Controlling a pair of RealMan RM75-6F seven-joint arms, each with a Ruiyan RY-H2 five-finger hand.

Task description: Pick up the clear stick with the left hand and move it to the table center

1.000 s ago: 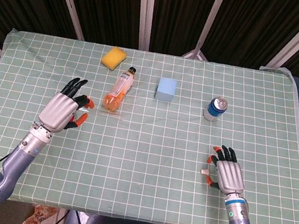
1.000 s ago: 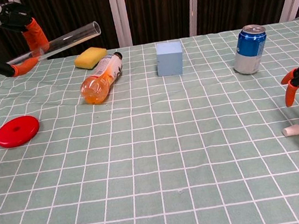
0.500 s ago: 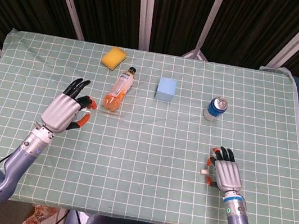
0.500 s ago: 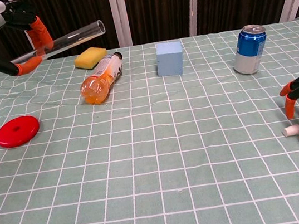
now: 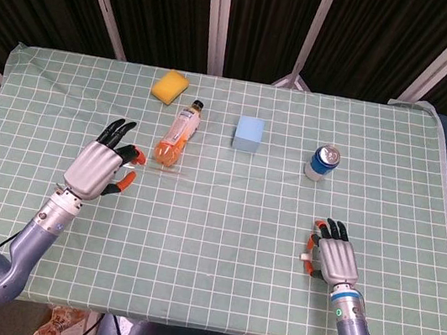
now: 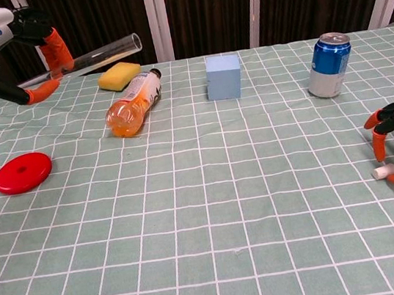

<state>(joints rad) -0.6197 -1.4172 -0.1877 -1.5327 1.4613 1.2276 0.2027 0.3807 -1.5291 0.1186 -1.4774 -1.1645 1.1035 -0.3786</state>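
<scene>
The clear stick (image 6: 98,57) is a see-through tube, held well above the table at the far left of the chest view. It points right and slightly up. My left hand (image 6: 19,48) pinches its left end between orange fingertips. From the head view that hand (image 5: 104,167) hovers left of the orange bottle, and the stick is hard to make out there. My right hand (image 5: 331,257) sits low near the front right, its fingers (image 6: 378,143) arched apart around a small white piece (image 6: 381,172) without holding it.
An orange drink bottle (image 6: 131,105) lies on its side just below the stick's right end in the chest view. A yellow sponge (image 6: 119,75) sits behind it. A red disc (image 6: 23,172) lies at the left, a blue cube (image 6: 223,77) at the back middle, and a blue can (image 6: 328,65) at the back right.
My left hand has carried the stick a little to the right. My right hand has settled lower around the white piece.
</scene>
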